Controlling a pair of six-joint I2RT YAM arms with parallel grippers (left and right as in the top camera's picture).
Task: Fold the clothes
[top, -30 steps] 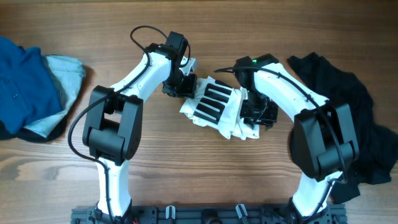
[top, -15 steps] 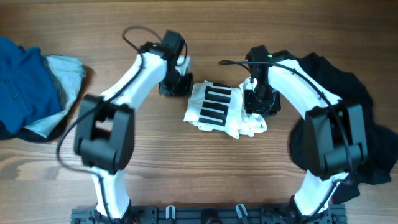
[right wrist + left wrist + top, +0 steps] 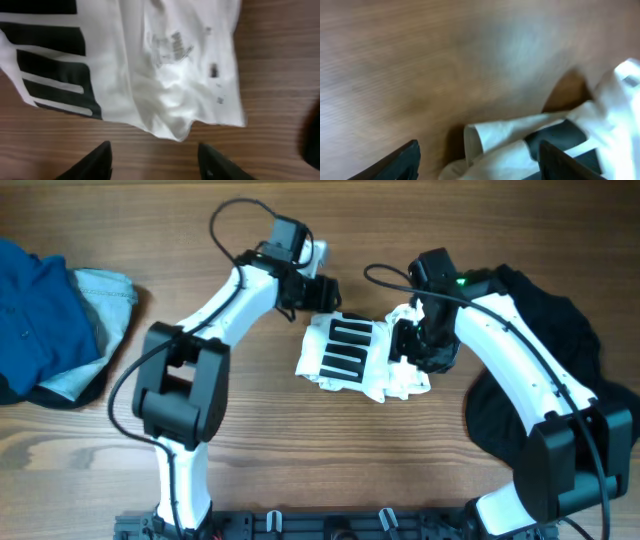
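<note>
The clothes lie in three places. A white shirt with black bars [image 3: 350, 355] is folded small at the table's middle. My left gripper [image 3: 320, 292] hovers just past its far left corner, open. In the left wrist view the shirt's rolled edge [image 3: 505, 140] lies between and below the wide-apart fingers [image 3: 395, 162] of the left gripper [image 3: 477, 167]. My right gripper [image 3: 415, 348] is at the shirt's right side. In the right wrist view the right gripper [image 3: 155, 165] stands open over bare wood, with the shirt [image 3: 150, 75] just ahead of it.
A black garment [image 3: 560, 370] is heaped at the right, partly under the right arm, and its edge [image 3: 312, 145] shows in the right wrist view. Blue clothes [image 3: 35, 310] and a pale denim piece [image 3: 108, 300] lie at the far left. The table [image 3: 330, 460] is wood.
Both grippers have let go of the shirt and opened. The left one drew back toward the far side, and the right one shifted back. The shirt lies in about the same place.
</note>
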